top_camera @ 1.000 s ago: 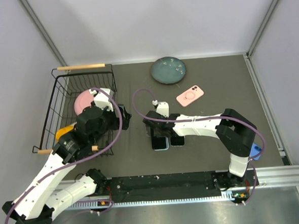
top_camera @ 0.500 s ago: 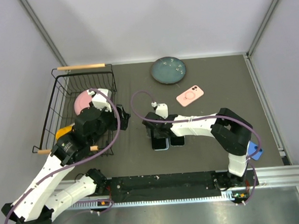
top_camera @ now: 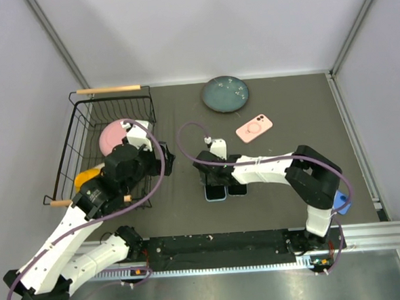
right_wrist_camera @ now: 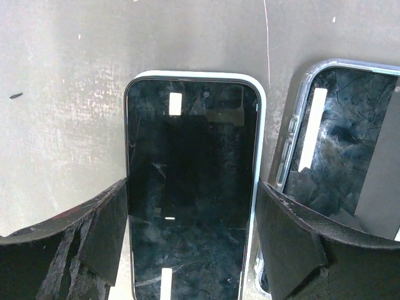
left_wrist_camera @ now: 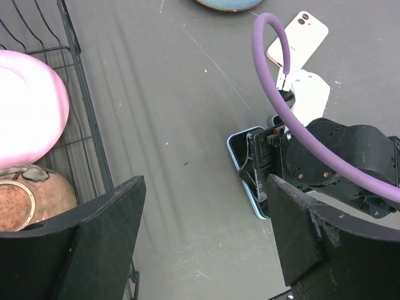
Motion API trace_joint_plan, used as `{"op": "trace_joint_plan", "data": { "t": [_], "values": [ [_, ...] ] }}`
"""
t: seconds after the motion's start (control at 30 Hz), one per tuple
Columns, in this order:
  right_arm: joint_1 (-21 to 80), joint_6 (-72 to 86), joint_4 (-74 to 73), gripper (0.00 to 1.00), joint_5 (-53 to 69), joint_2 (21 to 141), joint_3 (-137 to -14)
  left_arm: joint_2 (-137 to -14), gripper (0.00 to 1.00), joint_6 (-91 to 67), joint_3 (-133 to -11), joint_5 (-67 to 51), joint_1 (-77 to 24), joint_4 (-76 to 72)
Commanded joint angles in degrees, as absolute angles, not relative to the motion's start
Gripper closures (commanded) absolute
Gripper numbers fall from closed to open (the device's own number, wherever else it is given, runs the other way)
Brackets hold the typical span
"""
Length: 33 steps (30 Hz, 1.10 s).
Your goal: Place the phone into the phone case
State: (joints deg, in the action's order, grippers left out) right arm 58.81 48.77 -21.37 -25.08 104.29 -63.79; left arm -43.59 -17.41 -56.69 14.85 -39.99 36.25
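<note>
A phone [right_wrist_camera: 190, 187] with a black screen and a pale blue rim lies flat on the dark mat; it also shows in the top view [top_camera: 215, 193] and in the left wrist view [left_wrist_camera: 240, 156]. My right gripper [right_wrist_camera: 194, 212] is closed on it, one finger close along each long side. A clear phone case [right_wrist_camera: 337, 137] lies just right of the phone, also in the top view [top_camera: 237, 187]. A pink phone case [top_camera: 254, 128] lies farther back. My left gripper [left_wrist_camera: 206, 244] is open and empty above bare mat, left of the phone.
A black wire basket [top_camera: 83, 126] at the left holds a pink plate [top_camera: 112, 136] and a brown bowl [left_wrist_camera: 19, 200]. A blue-green plate [top_camera: 225, 94] sits at the back. A small blue object [top_camera: 340, 201] lies by the right arm's base.
The right gripper has shifted slightly over the phone. The left gripper swung a little left and back to the right. The right gripper has closed on the phone; the left stays open.
</note>
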Motion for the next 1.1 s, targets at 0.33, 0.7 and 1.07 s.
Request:
{"op": "trace_joint_plan", "data": {
  "t": [0.33, 0.7, 1.07],
  "values": [
    [56.3, 44.7, -11.4, 0.63, -23.5, 90.0, -53.9, -48.5, 0.2, -23.5, -59.2, 10.5, -39.8, 36.6],
    [55.8, 41.4, -7.0, 0.67, -19.7, 75.7, -46.2, -53.5, 0.21, -31.8, -52.5, -5.8, -39.8, 24.8],
    [55.9, 43.2, -3.3, 0.68, -15.1, 61.0, -39.9, -62.8, 0.19, -36.3, -51.8, -13.6, -39.8, 13.8]
  ]
}}
